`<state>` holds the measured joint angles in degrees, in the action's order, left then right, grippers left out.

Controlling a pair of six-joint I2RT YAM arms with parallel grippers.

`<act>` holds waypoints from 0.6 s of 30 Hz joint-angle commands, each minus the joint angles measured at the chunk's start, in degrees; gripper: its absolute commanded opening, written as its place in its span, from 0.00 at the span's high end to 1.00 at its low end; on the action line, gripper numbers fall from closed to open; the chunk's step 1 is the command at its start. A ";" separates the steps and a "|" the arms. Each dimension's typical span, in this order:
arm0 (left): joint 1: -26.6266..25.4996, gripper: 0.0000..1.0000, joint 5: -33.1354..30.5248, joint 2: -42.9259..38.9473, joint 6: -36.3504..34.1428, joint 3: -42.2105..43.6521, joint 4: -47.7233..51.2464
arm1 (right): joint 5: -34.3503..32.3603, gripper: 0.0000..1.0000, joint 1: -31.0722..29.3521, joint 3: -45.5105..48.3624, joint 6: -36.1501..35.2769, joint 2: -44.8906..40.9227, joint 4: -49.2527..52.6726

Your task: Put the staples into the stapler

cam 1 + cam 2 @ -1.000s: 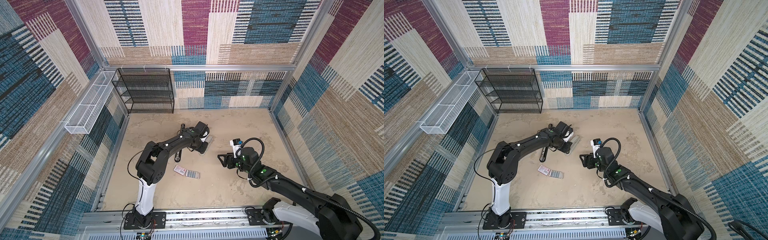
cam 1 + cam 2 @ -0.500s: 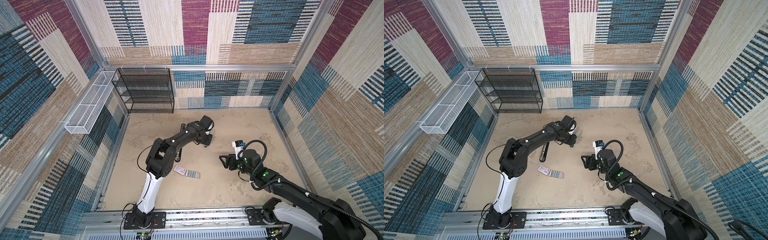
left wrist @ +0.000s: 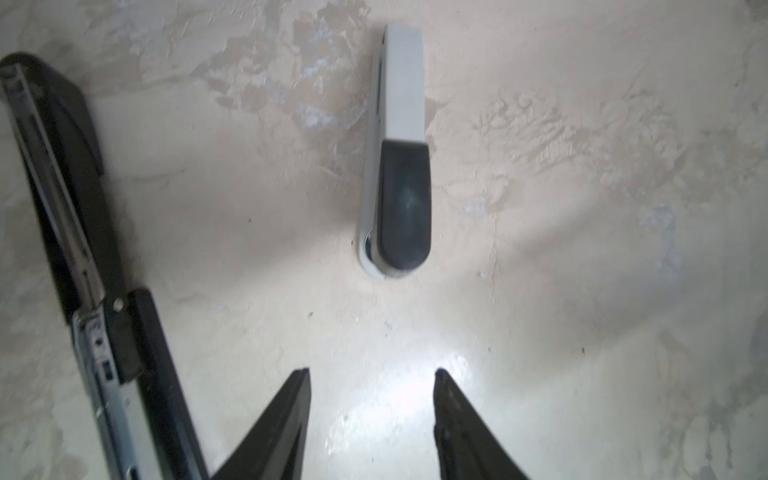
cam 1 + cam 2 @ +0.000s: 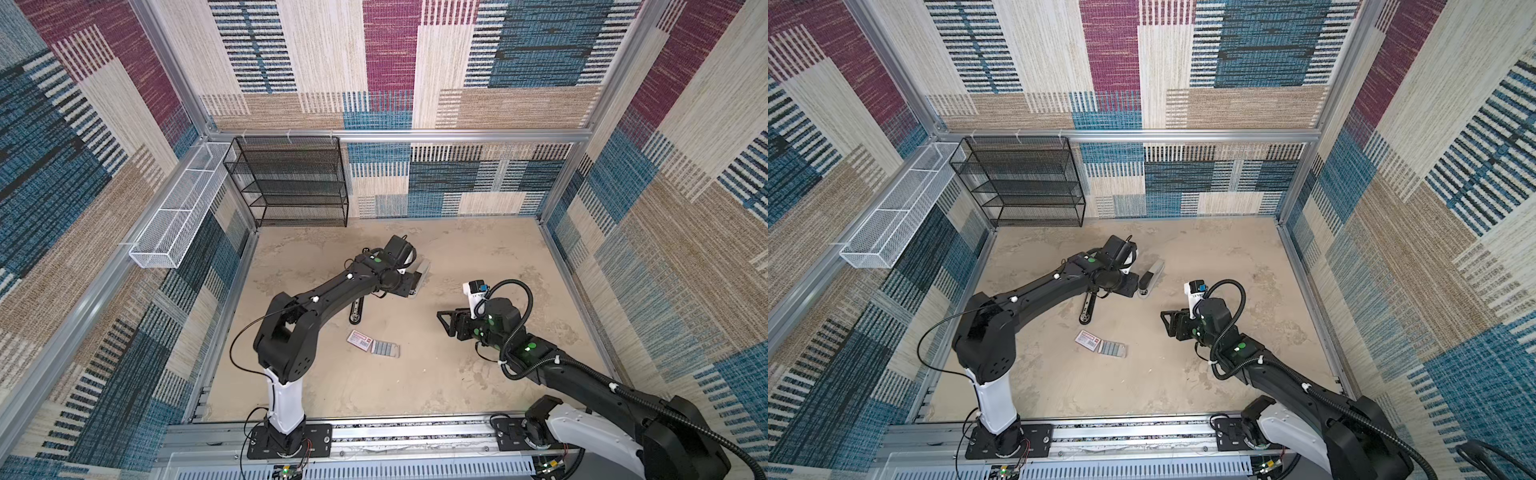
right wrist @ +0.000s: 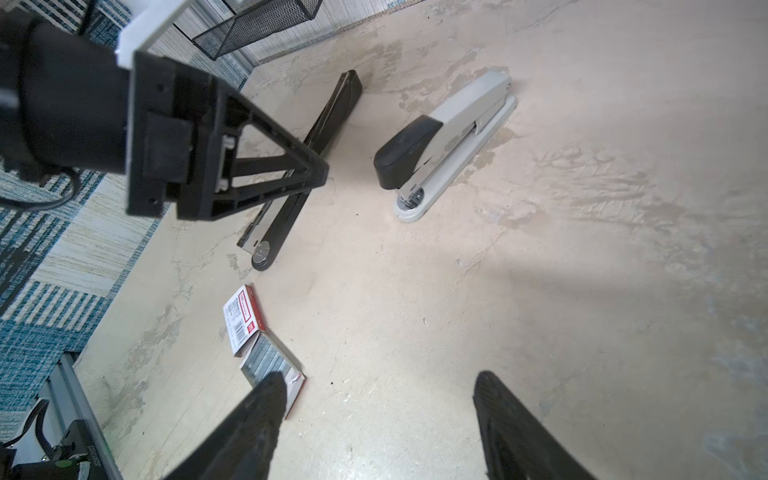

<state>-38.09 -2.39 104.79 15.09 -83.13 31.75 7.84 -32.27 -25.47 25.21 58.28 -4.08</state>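
Top view, left arm (image 4: pixel 1050 286) outstretched toward grey stapler (image 4: pixel 1153 274)

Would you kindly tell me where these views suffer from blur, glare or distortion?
Left wrist view: soft throughout, the black stapler smeared at the edge, and a bright glare patch on the table by the left tool. Right wrist view: grey stapler and staples crisp, the right tool out of focus. Both top views: sharp, with wide-angle splay of the frame posts.
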 commanded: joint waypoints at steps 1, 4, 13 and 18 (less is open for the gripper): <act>-0.06 0.50 -2.39 -6.75 1.87 7.87 -7.77 | 3.12 0.27 -0.07 -1.27 -1.52 0.76 -1.87; -0.06 0.51 -1.88 -13.66 2.77 15.74 -11.12 | 5.82 0.31 -0.15 -2.61 -2.18 2.05 -1.94; 0.03 0.53 0.96 -28.13 8.86 29.49 -8.75 | 13.62 0.48 -1.21 -4.63 -3.94 4.46 -3.12; 0.03 0.56 5.29 -31.87 11.66 32.81 -5.54 | 17.32 0.54 -3.37 -4.61 -5.11 5.63 -4.19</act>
<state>-38.11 -0.75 73.97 22.83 -51.33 24.75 21.69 -34.70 -29.63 21.41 63.40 -5.37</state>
